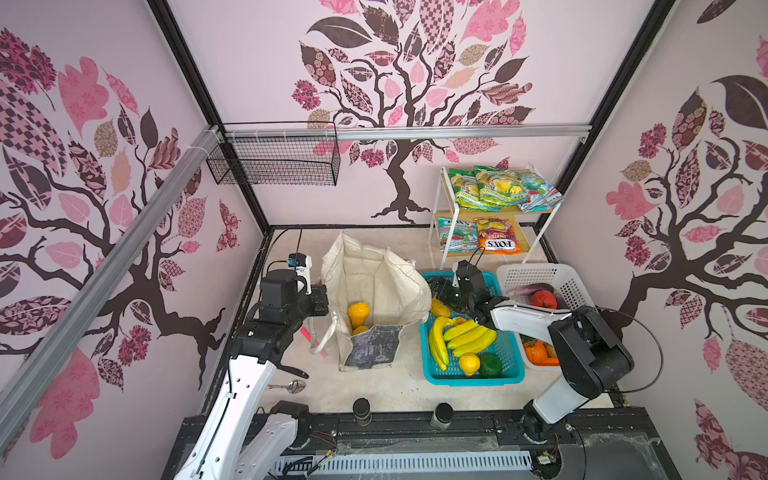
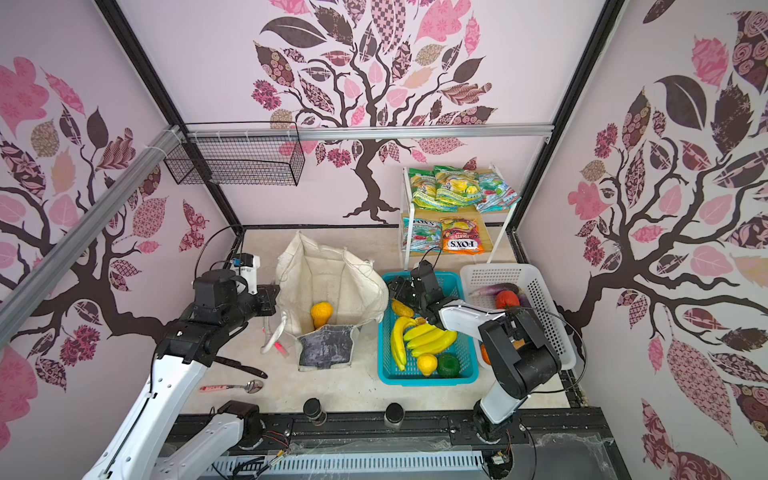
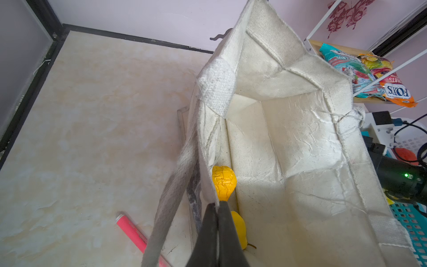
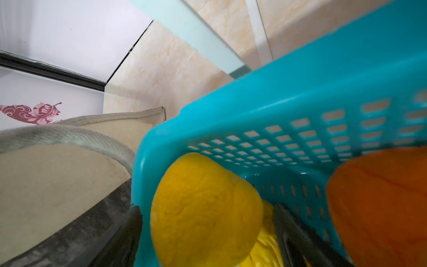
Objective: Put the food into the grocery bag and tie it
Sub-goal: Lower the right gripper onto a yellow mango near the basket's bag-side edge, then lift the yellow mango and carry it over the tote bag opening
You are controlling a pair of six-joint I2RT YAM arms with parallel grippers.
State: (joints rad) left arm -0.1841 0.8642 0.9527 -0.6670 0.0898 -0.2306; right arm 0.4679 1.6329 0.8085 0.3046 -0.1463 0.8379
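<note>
Where the top views look down on the whole table, the grocery bag (image 1: 374, 286) stands open just left of the teal basket (image 1: 469, 379), with a yellow pear (image 1: 358, 313) on its floor. Bananas (image 1: 467, 337) lie in the basket and snack packets (image 1: 498, 189) on the shelf (image 1: 444, 216) behind. The left gripper (image 1: 321, 297) meets the bag's left rim and the right gripper (image 1: 441, 293) hangs in the basket's far corner, but neither jaw gap shows there. Only the left wrist view shows the left gripper (image 3: 218, 205) pinched fully closed on the bag's rim. Only the right wrist view shows the right gripper (image 4: 208, 215) spread wide around a yellow fruit (image 4: 205, 208), with gaps at both sides, gripping nothing. An orange fruit (image 4: 381, 208) lies beside it.
</note>
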